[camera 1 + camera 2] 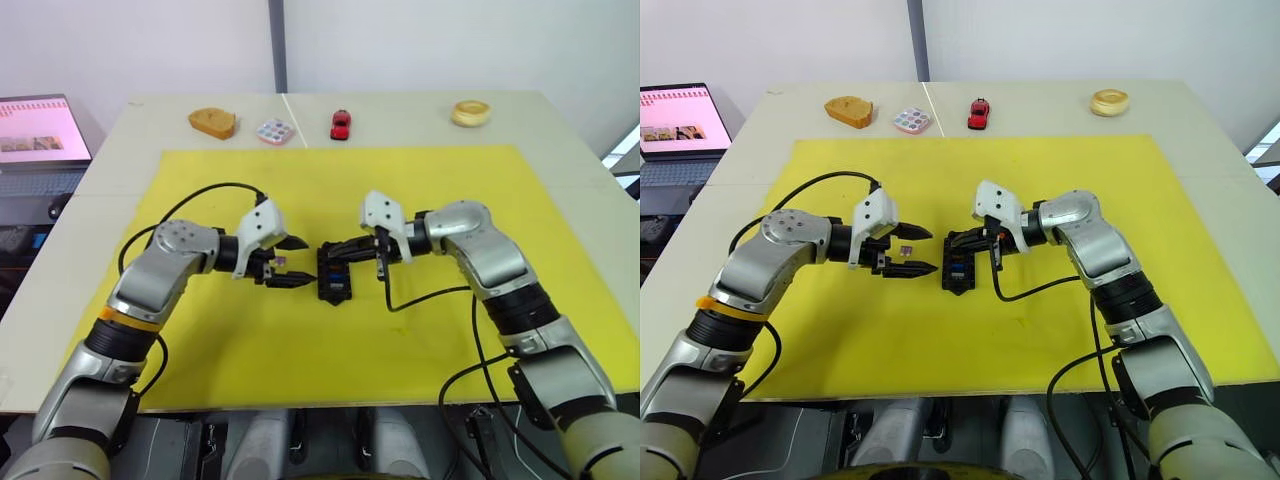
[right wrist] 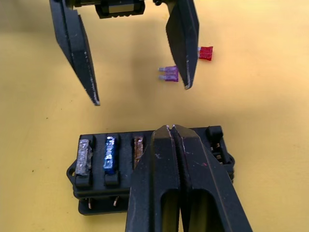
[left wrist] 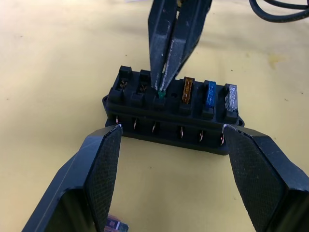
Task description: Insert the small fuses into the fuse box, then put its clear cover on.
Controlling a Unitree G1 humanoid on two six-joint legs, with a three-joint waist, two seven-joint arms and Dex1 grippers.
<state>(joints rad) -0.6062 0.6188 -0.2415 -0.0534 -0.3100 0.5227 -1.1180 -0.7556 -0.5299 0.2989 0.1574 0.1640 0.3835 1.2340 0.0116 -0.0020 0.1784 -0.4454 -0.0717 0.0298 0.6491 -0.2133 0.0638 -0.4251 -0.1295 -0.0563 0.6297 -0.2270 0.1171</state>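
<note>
The black fuse box lies mid-mat between my two grippers. Grey, blue-teal and amber small fuses stand in its slots. My right gripper is shut on a green fuse, whose lower end sits at the slot beside the amber one. My left gripper hangs open just left of the box, its fingers spread wider than the box's side. A purple fuse and a red fuse lie loose on the mat by the left gripper. The clear cover is out of view.
The yellow mat covers most of the table. Along the far edge stand a tan wooden piece, a small pink tray, a red toy car and a beige ring. A laptop sits off the table's left.
</note>
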